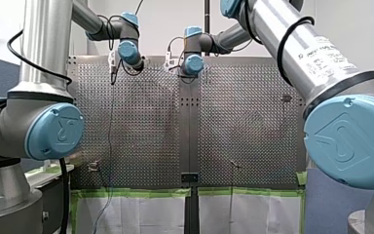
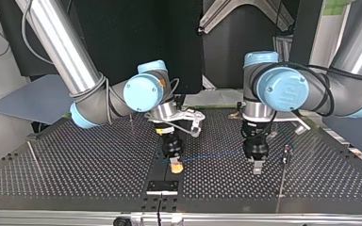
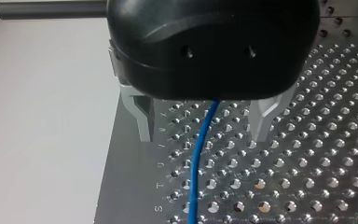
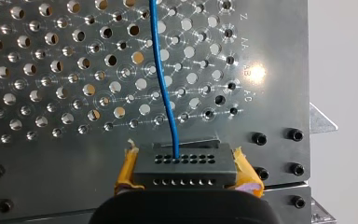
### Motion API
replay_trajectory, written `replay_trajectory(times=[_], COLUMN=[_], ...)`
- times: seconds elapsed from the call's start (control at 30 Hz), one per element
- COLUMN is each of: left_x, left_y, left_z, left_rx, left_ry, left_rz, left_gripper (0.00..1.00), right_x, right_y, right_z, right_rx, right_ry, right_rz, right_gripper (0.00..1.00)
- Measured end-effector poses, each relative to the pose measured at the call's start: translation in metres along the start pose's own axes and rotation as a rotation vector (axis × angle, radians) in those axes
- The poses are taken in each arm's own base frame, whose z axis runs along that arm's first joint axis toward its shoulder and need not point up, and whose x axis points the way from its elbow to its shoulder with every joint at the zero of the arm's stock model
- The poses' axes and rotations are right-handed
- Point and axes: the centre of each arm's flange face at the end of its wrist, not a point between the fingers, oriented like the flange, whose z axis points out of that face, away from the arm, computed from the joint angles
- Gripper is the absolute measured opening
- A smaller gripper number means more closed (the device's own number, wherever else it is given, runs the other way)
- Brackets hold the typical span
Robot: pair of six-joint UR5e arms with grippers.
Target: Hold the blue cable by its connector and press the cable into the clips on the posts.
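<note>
Connector sits clamped in right gripper; beyond connector, left gripper straddles cable, jaws wide, holding nothing. Next, probably: pinch cable, carry toward post.

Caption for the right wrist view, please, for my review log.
My right gripper, yellow pads shut on the dark connector, blue cable running ahead across the perforated table.

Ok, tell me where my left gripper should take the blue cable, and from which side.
Take the blue cable on its bare run, a little way from the connector, which my right gripper clamps. Come straight down from above, the way my left gripper is posed: its jaws are open and the thin strand runs between them, so closing should pinch it across its width.
</note>
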Motion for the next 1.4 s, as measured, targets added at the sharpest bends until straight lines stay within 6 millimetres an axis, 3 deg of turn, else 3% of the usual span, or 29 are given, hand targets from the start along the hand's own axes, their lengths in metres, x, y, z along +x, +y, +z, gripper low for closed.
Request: replay_trajectory(times=[1.03,1.07,1.1,1.17,1.2,1.23,1.27,1.3,1.37,1.4], left_x=[0.0064,0.0063,0.0062,0.0058,0.0057,0.0055,0.0052,0.005,0.0046,0.0044], left_y=[0.0046,0.0043,0.004,0.0034,0.0032,0.0029,0.0026,0.0025,0.0016,0.0011], left_z=[0.0062,0.0059,0.0057,0.0055,0.0055,0.0056,0.0058,0.006,0.0064,0.0066], left_rx=[-0.05,-0.053,-0.054,-0.057,-0.057,-0.057,-0.056,-0.055,-0.048,-0.044], left_ry=[0.013,0.013,0.012,0.01,0.008,0.006,0.003,0.001,-0.004,-0.005], left_rz=[0.056,0.056,0.055,0.051,0.049,0.045,0.039,0.035,0.025,0.021], left_gripper=[1.0,0.88,0.88,0.68,0.68,0.45,0.33,0.33,0.11,0.11], right_x=[-0.0003,-0.0003,-0.0003,-0.0004,-0.0004,-0.0003,-0.0003,-0.0003,-0.0005,-0.0006], right_y=[-0.0003,-0.0005,-0.0006,-0.0007,-0.0008,-0.0008,-0.0008,-0.0008,-0.0008,-0.0009], right_z=[-0.0004,-0.0004,-0.0005,-0.0005,-0.0005,-0.0005,-0.0005,-0.0005,-0.0005,-0.0006], right_rx=[0.0,0.001,0.001,0.001,0.001,0.001,0.001,0.001,0.001,0.001], right_ry=[-0.003,-0.003,-0.003,-0.003,-0.003,-0.003,-0.003,-0.003,-0.004,-0.004], right_rz=[0.0,0.0,0.0,0.0,0.0,0.0,0.0,0.0,0.0,0.0], right_gripper=[0.0,0.0,0.0,0.0,0.0,0.0,0.0,0.0,0.0,0.0])
